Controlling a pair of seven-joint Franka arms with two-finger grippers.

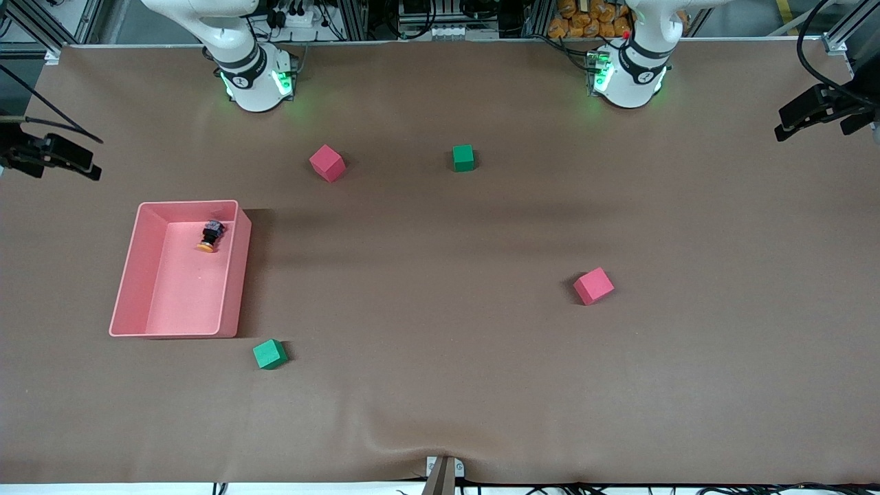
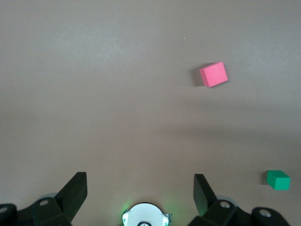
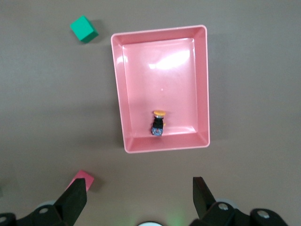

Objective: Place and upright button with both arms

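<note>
The button (image 1: 210,237) lies on its side in a pink tray (image 1: 232,275), in the tray's end nearest the robots, with its orange cap toward the front camera. It also shows in the right wrist view (image 3: 158,123), inside the tray (image 3: 207,84). My right gripper (image 3: 139,188) is open and empty, high over the table between its own base and the tray. My left gripper (image 2: 139,188) is open and empty, high over bare table near its own base (image 2: 146,217). Both grippers show in the front view, the left at its right edge and the right at its left edge; the arms' bases (image 1: 258,79) do too.
A red cube (image 1: 326,162) and a green cube (image 1: 463,157) sit near the robots. Another red cube (image 1: 593,285) lies toward the left arm's end. Another green cube (image 1: 269,354) sits beside the tray's corner nearest the front camera. Brown cloth covers the table.
</note>
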